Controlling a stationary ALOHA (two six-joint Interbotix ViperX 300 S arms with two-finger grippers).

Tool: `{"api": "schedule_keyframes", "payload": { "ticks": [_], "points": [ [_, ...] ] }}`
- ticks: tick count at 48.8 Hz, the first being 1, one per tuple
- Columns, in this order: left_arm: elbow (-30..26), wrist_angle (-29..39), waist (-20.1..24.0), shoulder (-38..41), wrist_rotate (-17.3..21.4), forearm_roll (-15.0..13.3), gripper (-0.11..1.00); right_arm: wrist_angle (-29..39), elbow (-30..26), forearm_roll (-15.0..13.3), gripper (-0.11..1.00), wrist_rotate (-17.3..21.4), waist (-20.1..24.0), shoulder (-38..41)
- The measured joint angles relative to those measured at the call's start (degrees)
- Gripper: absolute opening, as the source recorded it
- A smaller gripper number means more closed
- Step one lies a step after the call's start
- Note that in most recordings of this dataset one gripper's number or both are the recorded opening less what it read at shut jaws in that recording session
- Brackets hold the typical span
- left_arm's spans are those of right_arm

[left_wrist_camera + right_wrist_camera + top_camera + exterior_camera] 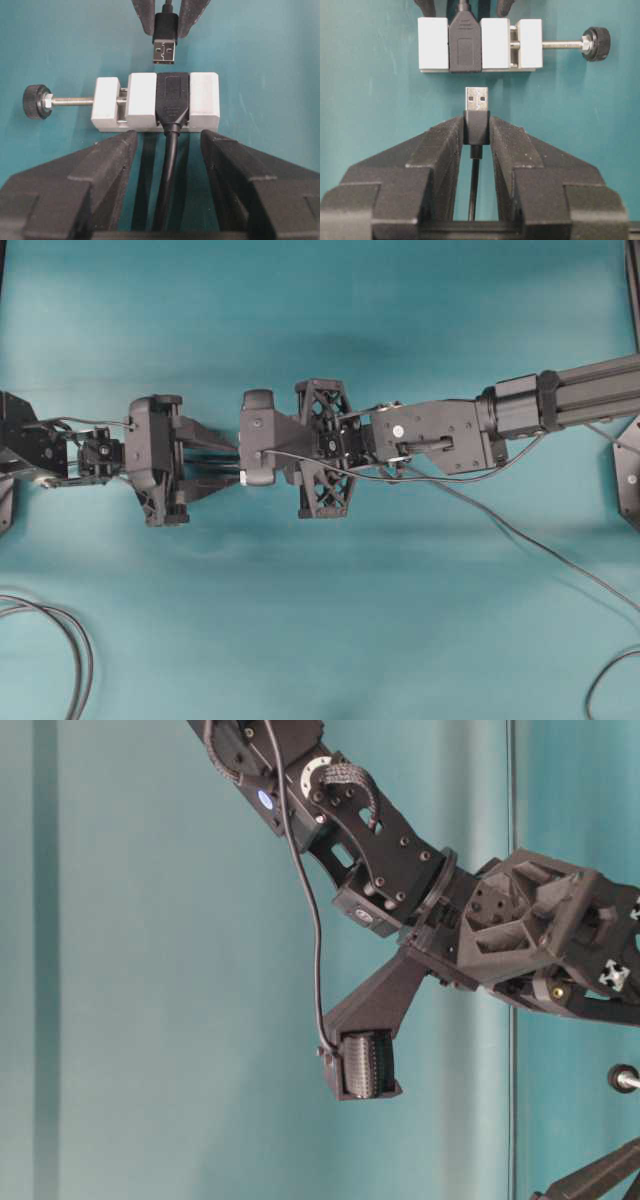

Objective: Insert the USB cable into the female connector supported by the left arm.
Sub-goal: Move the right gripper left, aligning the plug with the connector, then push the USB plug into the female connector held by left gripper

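Observation:
The female connector (pixel 173 97) is a black socket clamped in a white block (pixel 202 100), whose screw ends in a dark knob (pixel 36 101). Its cable (pixel 167 175) runs back between the fingers of my left gripper (pixel 169 137). Those jaws stand wide apart, with their tips at the block's near edge. My right gripper (pixel 477 127) is shut on the USB cable's black plug (pixel 477 120). The metal tip (pixel 477 99) points at the socket (pixel 465 47). It stops a short gap away and sits slightly to one side. In the overhead view the right wrist camera (pixel 258 440) hides the meeting point.
Dark cables loop on the teal table at the lower left (pixel 75 650) and lower right (pixel 600 680). A thin cable (pixel 520 535) trails from the right arm (pixel 560 400) across the table. Both arms meet near the table's middle.

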Motion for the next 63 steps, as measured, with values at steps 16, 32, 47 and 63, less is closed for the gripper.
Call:
{"api": "schedule_keyframes", "payload": {
  "ticks": [16,32,47,63],
  "points": [
    [0.0,0.0,0.1,0.0,0.1,0.0,0.61,-0.7,-0.3,0.0,0.22,0.1,0.0,0.4],
    [-0.1,0.0,0.3,0.0,0.3,0.0,0.61,-0.8,-1.1,0.0,0.22,0.1,0.0,0.9],
    [-0.1,0.0,0.4,0.0,0.4,-0.1,0.61,-0.8,-1.1,0.0,0.22,0.1,0.0,1.0],
    [-0.1,0.0,0.9,0.0,0.4,0.0,0.61,-0.8,-1.2,0.0,0.22,0.0,0.5,1.1]
  ]
}}
